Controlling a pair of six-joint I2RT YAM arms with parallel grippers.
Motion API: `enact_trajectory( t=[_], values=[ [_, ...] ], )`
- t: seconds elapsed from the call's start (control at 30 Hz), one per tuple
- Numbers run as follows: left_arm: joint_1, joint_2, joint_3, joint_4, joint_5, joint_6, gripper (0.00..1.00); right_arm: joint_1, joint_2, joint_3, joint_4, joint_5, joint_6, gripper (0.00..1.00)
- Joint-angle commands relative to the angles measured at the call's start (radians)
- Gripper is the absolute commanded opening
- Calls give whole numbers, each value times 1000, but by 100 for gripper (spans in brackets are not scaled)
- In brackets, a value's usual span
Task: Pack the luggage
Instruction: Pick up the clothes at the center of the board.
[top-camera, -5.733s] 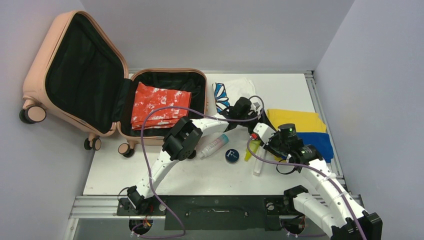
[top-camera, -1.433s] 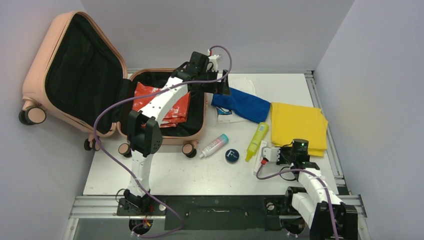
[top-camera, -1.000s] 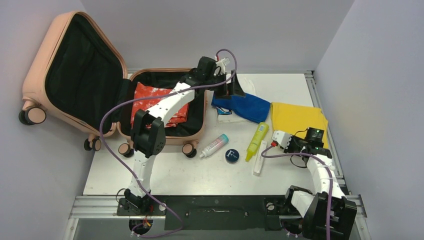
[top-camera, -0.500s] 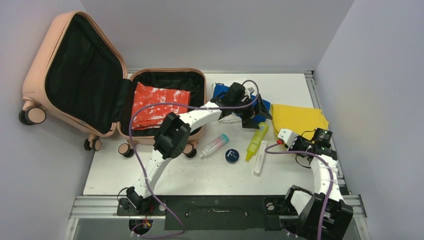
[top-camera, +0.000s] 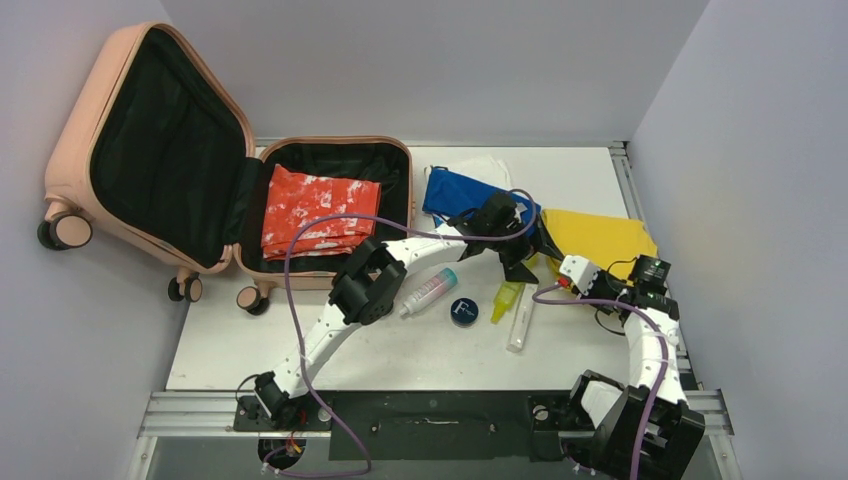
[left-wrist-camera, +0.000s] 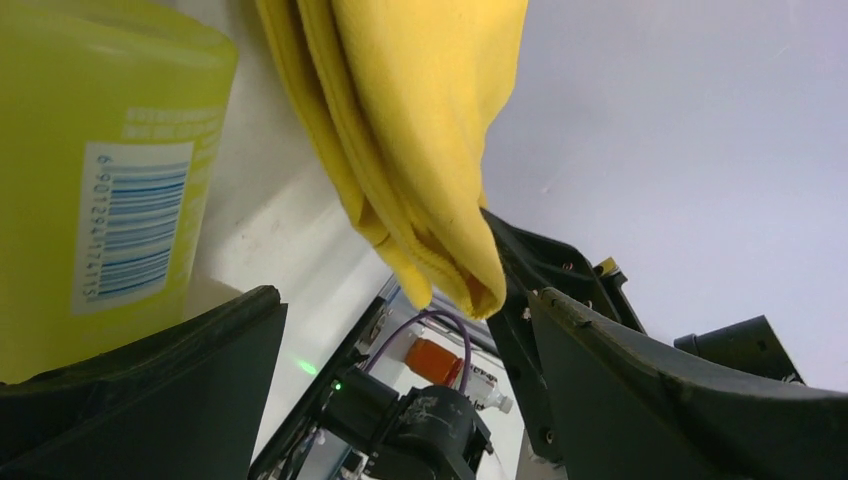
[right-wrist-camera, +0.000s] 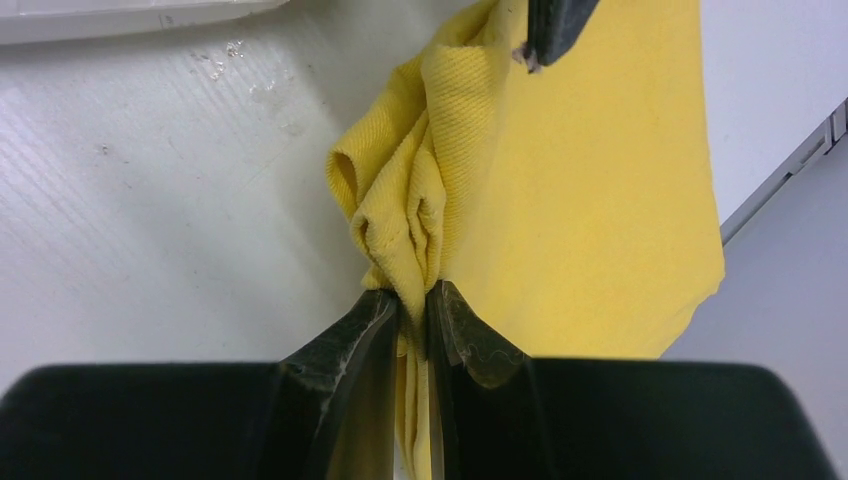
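Note:
The salmon-pink luggage (top-camera: 70, 140) lies open at the far left, black lining showing, with a folded red-and-white cloth (top-camera: 318, 210) in its lower half. My right gripper (top-camera: 566, 266) (right-wrist-camera: 412, 300) is shut on a bunched edge of the yellow cloth (top-camera: 603, 238) (right-wrist-camera: 590, 190). My left gripper (top-camera: 533, 254) (left-wrist-camera: 400, 340) stands wide open at that cloth's left edge, with the cloth's folded corner (left-wrist-camera: 430, 150) between its fingers (left-wrist-camera: 680, 400) and untouched. A yellow-green bottle (top-camera: 506, 297) (left-wrist-camera: 100, 170) lies just beside it.
A blue cloth (top-camera: 455, 195) and a white printed cloth (top-camera: 482, 166) lie right of the suitcase. A white tube with a teal cap (top-camera: 428, 291), a round dark-blue tin (top-camera: 463, 311) and a clear stick (top-camera: 520, 322) lie mid-table. Walls close in at the back and right.
My left arm swung from above the suitcase rim, right and nearer, past the blue cloth to the yellow cloth's left edge. My right arm shifted slightly right with the yellow cloth's edge.

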Motion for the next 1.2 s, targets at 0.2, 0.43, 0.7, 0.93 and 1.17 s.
enact_trajectory(
  t=[0.2, 0.43, 0.7, 0.93, 1.17],
  values=[
    [-13, 65, 87, 67, -88, -53, 96, -9, -4, 111, -154, -164, -75, 5],
    [-11, 91, 80, 71, -95, -50, 96, -9, -2, 118, -243, -206, -144, 5],
    [-11, 119, 79, 110, -75, -73, 96, -9, -7, 111, -303, -246, -182, 5],
    [-14, 131, 54, 184, -49, -90, 96, -8, 1, 147, -326, -313, -166, 5],
    [-19, 141, 14, 330, -17, -124, 96, -9, 4, 136, -319, -244, -168, 11]
  ],
)
